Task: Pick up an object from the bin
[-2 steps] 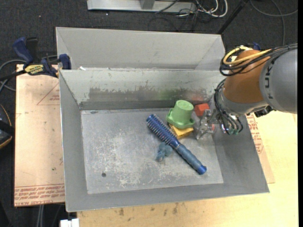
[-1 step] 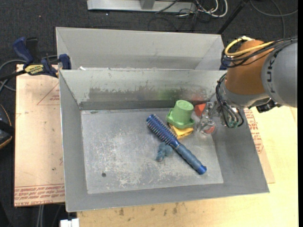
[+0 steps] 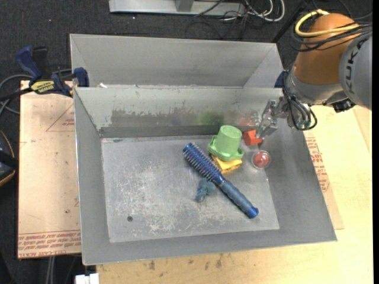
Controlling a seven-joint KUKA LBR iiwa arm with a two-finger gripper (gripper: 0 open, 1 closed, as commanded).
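My gripper (image 3: 266, 125) hangs over the bin's back right corner, close to the right wall. Its tip is just above and to the right of a small orange-red block (image 3: 253, 138); whether it touches the block I cannot tell. A small clear round thing with a red inside (image 3: 260, 158) lies just in front of the block. Left of the block a light green cup (image 3: 227, 141) rests on a yellow piece (image 3: 230, 163).
A blue hairbrush (image 3: 218, 179) lies diagonally across the middle of the bin floor, its handle pointing to the front right. A small grey-blue figure (image 3: 204, 190) sits against its left side. The arm, with its orange cover, reaches in over the right rim.
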